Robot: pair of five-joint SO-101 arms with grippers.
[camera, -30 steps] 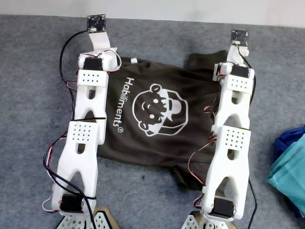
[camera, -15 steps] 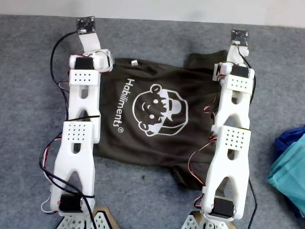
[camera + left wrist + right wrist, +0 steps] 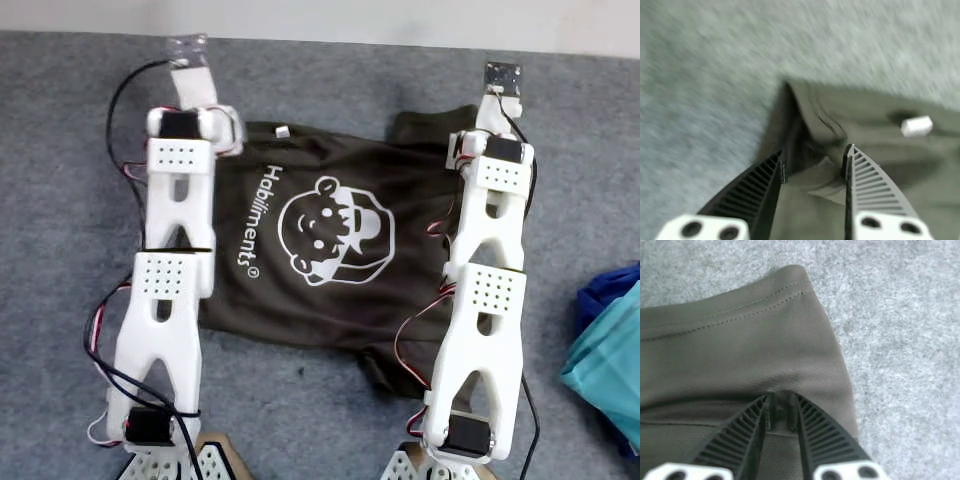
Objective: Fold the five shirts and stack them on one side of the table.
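Shirt (image 3: 320, 290) in dark olive, spread print side up on the grey desk (image 3: 70, 300) between the two arms, one sleeve crumpled at the near edge. Off to the side, at the desk's edge, a heap of blue and teal shirts (image 3: 610, 350), loose and crumpled.

Farther out, along the dark shirt's far edge:
- Left end effector (image 3: 815, 160) parted to a middling gap, straddling a bunched ridge of cloth at the corner, not closed on it.
- Right end effector (image 3: 780, 410) narrowed to a slit, pinching a small pleat just behind a stitched hem.

Likely trouble:
- Slipping cloth on the lift, from too thin a pinch or a bite on one layer only.
- A skewed fold, from lifting with just one side gripped.

White lettering and a cartoon face (image 3: 335, 230) across the chest, legible but left unread. Small white tag (image 3: 916, 126) near the far corner, any print on it too small to tell.
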